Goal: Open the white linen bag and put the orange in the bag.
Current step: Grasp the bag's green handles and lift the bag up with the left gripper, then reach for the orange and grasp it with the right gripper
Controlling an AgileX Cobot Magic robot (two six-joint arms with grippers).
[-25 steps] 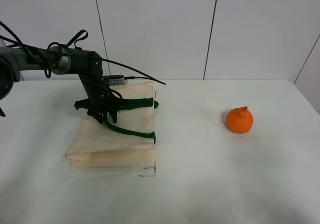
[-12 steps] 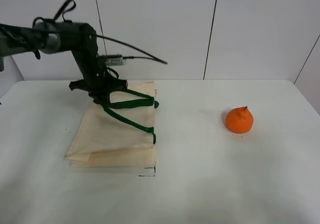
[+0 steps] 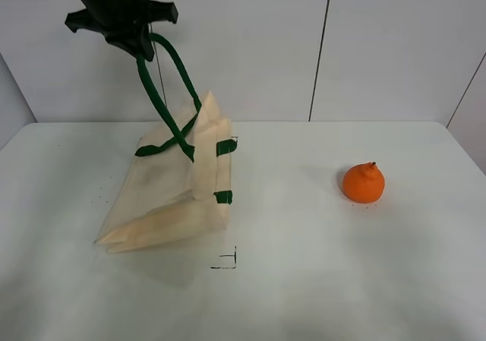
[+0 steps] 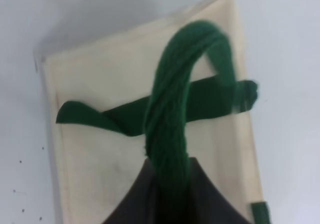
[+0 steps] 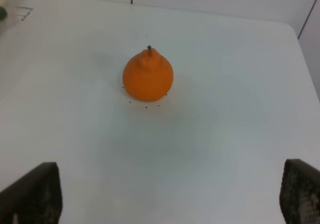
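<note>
The white linen bag [image 3: 171, 193] stands half raised on the table's left side, one end lifted and the other resting on the table. My left gripper [image 3: 137, 43] is high above it, shut on a dark green handle [image 3: 161, 90] that hangs taut down to the bag. In the left wrist view the handle [image 4: 187, 104] runs up from the bag [image 4: 100, 159] into my gripper [image 4: 167, 181]. The orange [image 3: 363, 183] sits alone on the right. In the right wrist view my right gripper [image 5: 165, 189] is open and empty, well short of the orange [image 5: 148, 76].
A small black corner mark [image 3: 226, 261] is on the white table in front of the bag. A panelled wall [image 3: 319, 45] stands close behind the table. The table's right edge [image 3: 467, 147] lies past the orange.
My left gripper has risen steeply with the green handle in it. The bag, flat on the table before, is now pulled up at one end. The orange has not moved.
</note>
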